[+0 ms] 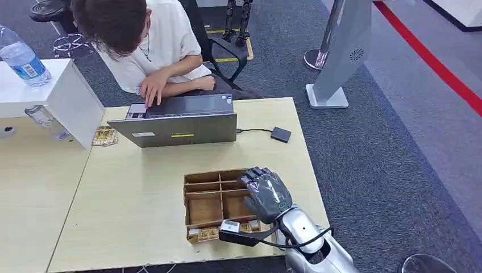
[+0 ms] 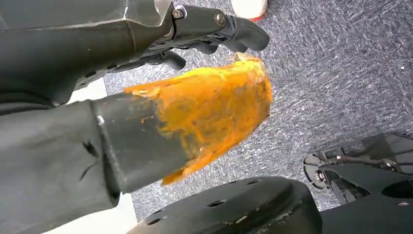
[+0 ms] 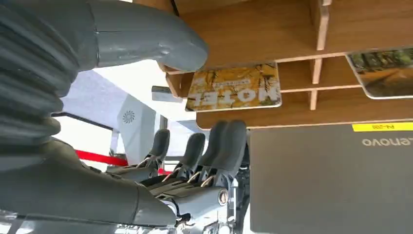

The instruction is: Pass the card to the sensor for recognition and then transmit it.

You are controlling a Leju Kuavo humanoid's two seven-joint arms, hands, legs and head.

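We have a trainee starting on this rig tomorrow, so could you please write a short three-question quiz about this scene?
1. True or false: the right hand is above the wooden organizer.
2. The small black sensor is wired to what?
3. The person's hand rests on: A) water bottle B) laptop C) organizer

Key: 1 true; 2 the laptop; 3 B

A yellow-patterned card (image 3: 234,87) printed "HOTEL" stands upright in a compartment of the wooden divided tray (image 1: 206,206). More yellow cards (image 1: 203,233) sit along the tray's 6 o'clock edge. The small black sensor (image 1: 280,134) lies on the surface at the tray's 1 o'clock, cabled to the laptop.
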